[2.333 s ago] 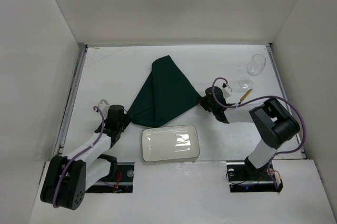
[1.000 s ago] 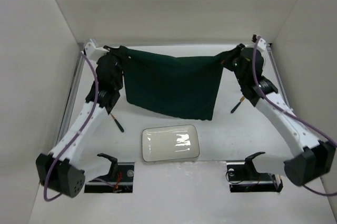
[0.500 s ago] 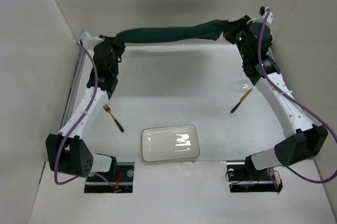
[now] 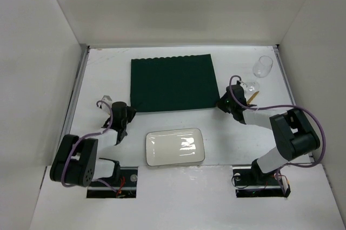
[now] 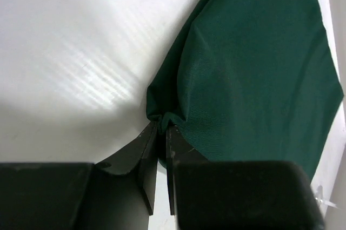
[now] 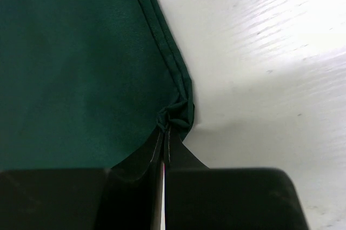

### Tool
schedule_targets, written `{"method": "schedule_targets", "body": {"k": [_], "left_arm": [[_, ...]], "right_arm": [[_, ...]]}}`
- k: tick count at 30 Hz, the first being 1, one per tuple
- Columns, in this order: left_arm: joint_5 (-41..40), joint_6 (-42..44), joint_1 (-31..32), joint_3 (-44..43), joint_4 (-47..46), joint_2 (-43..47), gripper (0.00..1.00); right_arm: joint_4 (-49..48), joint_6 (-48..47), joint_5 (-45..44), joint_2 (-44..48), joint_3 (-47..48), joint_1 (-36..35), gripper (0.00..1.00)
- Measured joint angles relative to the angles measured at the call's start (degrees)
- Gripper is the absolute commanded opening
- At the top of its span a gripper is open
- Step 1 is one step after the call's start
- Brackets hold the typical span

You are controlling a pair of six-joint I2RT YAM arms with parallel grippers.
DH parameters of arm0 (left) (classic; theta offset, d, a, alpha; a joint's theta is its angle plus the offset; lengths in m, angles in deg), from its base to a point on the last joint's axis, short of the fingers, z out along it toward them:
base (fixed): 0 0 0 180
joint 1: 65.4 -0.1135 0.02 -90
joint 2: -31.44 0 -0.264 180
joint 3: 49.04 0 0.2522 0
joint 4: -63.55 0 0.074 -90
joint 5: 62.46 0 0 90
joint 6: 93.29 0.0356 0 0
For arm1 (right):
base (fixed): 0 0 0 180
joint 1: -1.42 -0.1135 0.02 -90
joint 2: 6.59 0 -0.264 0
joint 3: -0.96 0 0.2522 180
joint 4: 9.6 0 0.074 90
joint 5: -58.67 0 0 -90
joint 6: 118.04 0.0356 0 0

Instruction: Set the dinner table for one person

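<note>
Left claw [image 5: 161,130] pinches placemat [image 5: 254,68] corner atop dinner table [image 5: 70,41].

Top view: high overhead, looking down. Wrist views: close, along fingers [image 5: 139,158]; all share placemat [image 4: 172,82] corners.

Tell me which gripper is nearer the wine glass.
The right gripper, shut on the green placemat's near right corner; the wine glass is just beyond it. The left gripper pinches the near left corner, much farther off.
</note>
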Motion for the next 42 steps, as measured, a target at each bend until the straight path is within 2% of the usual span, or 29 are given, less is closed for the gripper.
{"method": "schedule_targets", "body": {"k": [8, 16, 24, 26, 27, 31, 33, 38, 42], "left_arm": [[0.3, 0.2, -0.9, 7.6, 1.7, 13.4, 0.05], [0.8, 1.5, -1.1, 8.2, 8.4, 17.9, 0.05], [1.3, 2.7, -0.6, 8.2, 17.8, 26.3, 0.08], [1.2, 3.0, -0.1, 8.2, 20.7, 28.7, 0.09], [1.2, 3.1, 0.0, 8.2, 22.2, 30.1, 0.12], [-0.1, 3.8, 0.3, 8.2, 29.7, 36.8, 0.42], [-1.0, 4.3, 0.3, 8.0, 33.7, 40.3, 0.49], [-3.6, 6.4, 1.0, 4.5, 41.1, 45.4, 0.45], [-4.9, 7.5, 5.2, 0.4, 40.1, 41.9, 0.41]], "right_arm": [[-5.8, 4.2, -0.3, 5.4, -7.8, -2.4, 0.01], [-2.9, 6.6, -2.6, 14.3, -12.5, -5.3, 0.0], [2.1, 9.2, -4.6, 21.6, -16.0, -7.9, 0.01], [3.2, 9.7, -5.0, 22.2, -16.3, -8.3, 0.07], [3.6, 9.9, -5.3, 22.2, -16.3, -8.4, 0.14], [5.3, 10.3, -7.4, 22.4, -16.3, -8.7, 0.5], [7.2, 9.7, -8.8, 23.8, -16.3, -8.7, 0.62], [12.6, 6.5, -12.4, 31.9, -16.1, -11.0, 0.66], [15.1, 2.6, -12.8, 39.6, -16.1, -18.4, 0.65]]}}
